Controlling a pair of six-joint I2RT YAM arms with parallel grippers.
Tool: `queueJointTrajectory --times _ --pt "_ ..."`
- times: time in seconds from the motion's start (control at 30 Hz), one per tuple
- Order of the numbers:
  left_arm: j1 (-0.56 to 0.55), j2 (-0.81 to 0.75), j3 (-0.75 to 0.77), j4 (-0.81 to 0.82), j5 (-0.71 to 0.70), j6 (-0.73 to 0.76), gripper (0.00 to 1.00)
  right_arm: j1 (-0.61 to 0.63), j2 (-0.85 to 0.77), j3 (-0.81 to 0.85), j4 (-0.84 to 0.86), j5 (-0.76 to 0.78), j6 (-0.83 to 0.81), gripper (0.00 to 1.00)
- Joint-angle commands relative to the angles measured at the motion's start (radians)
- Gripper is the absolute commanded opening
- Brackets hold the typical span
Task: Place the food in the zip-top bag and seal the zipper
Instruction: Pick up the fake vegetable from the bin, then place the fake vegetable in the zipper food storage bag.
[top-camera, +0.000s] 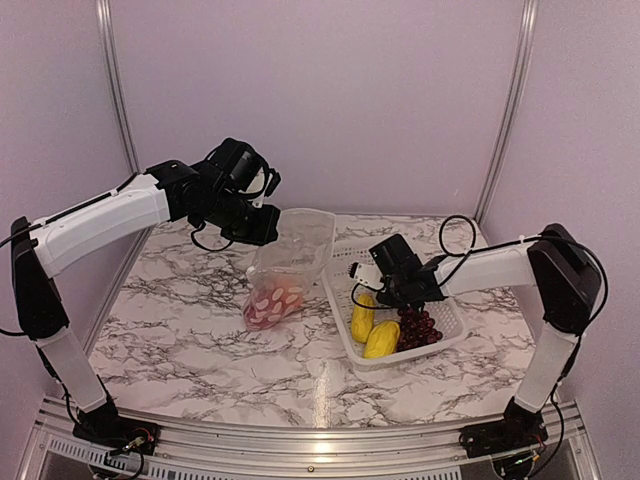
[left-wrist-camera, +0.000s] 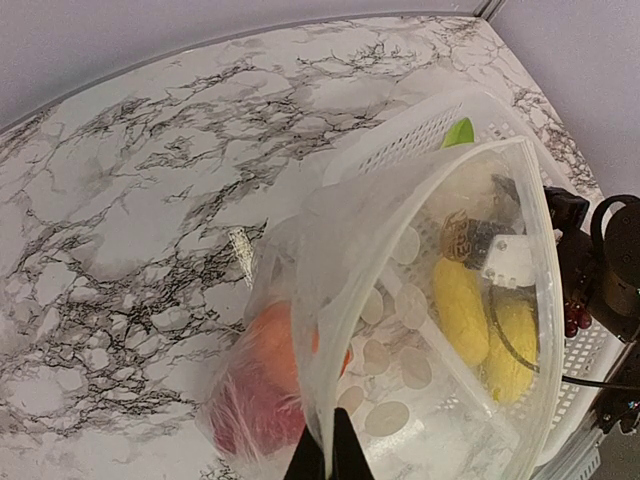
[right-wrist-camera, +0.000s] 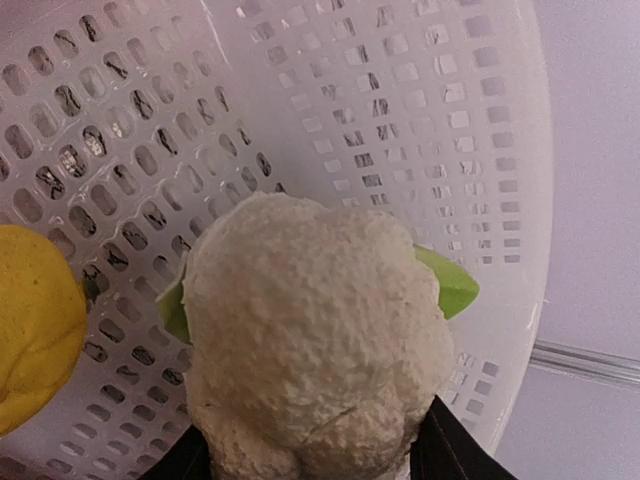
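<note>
The clear white-dotted zip-top bag (top-camera: 292, 258) hangs from my left gripper (top-camera: 268, 226), which is shut on its mouth edge (left-wrist-camera: 328, 452). The mouth is open, and the zipper strip (left-wrist-camera: 310, 340) runs up from the jaws. The red piece (left-wrist-camera: 250, 410) and the orange pumpkin (left-wrist-camera: 275, 345) lie at the bag's bottom (top-camera: 272, 303). My right gripper (top-camera: 363, 277) is inside the white basket (top-camera: 445, 318), closing on the white cauliflower (right-wrist-camera: 310, 340) with its green leaf (right-wrist-camera: 448, 285). Two yellow pieces (top-camera: 372, 328) and the purple grapes (top-camera: 418, 328) lie in the basket.
The basket's perforated wall (right-wrist-camera: 450, 100) is close around the cauliflower, and one yellow piece (right-wrist-camera: 30, 340) lies to its left. The bag's bottom rests on the marble table (top-camera: 180, 320), right beside the basket's left rim. Purple walls enclose the table.
</note>
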Motion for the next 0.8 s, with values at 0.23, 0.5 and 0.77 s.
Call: queueJointTrajectory --times 0.23,0.5,0.77 --pt "0.006 -0.022 -0.004 0.007 -0.023 -0.012 0.03 -0.125 -0.218 0.305 -0.390 -0.584 0.261 0.45" --pt "0.006 -0.038 -0.012 0.008 -0.027 -0.024 0.12 -0.137 -0.261 0.520 -0.555 -1.031 0.250 0.45" --pt "0.006 -0.046 -0.021 0.020 0.007 -0.033 0.00 -0.047 -0.199 0.726 -0.652 -1.115 0.085 0.43"
